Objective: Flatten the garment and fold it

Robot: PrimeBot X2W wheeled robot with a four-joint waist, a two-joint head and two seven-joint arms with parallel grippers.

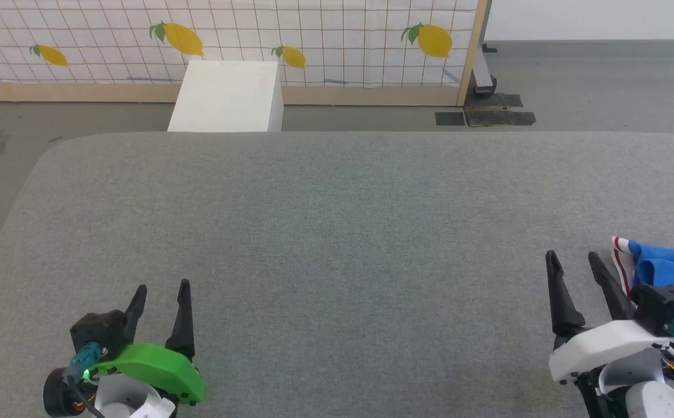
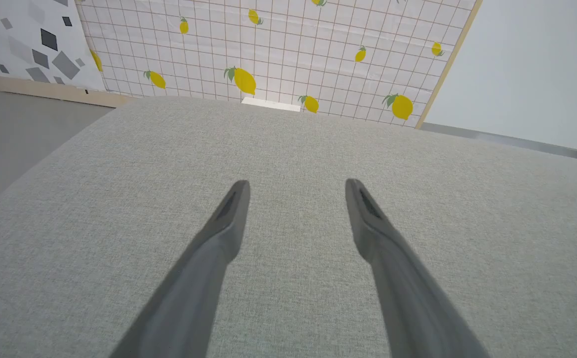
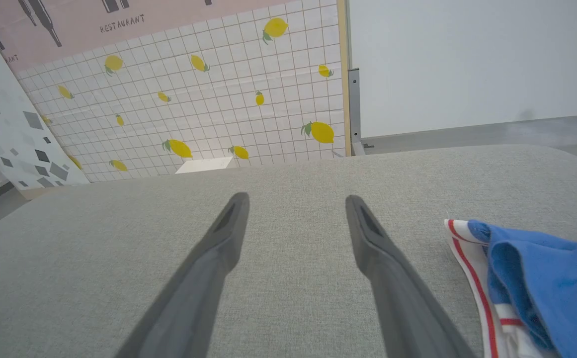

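In the head view the left gripper sits at about seven o'clock over the grey padded table, jaws spread with nothing between them. At about four o'clock the right gripper is likewise spread and empty. Just beside its outer finger, at the right edge, the garment lies bunched, with a striped trim showing. By this look nothing is done: grasping, spreading, flattening and every fold remain.

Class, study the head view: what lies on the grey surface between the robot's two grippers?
Nothing. Bare grey fabric surface stretches from the left gripper to the right gripper, as the head view shows.
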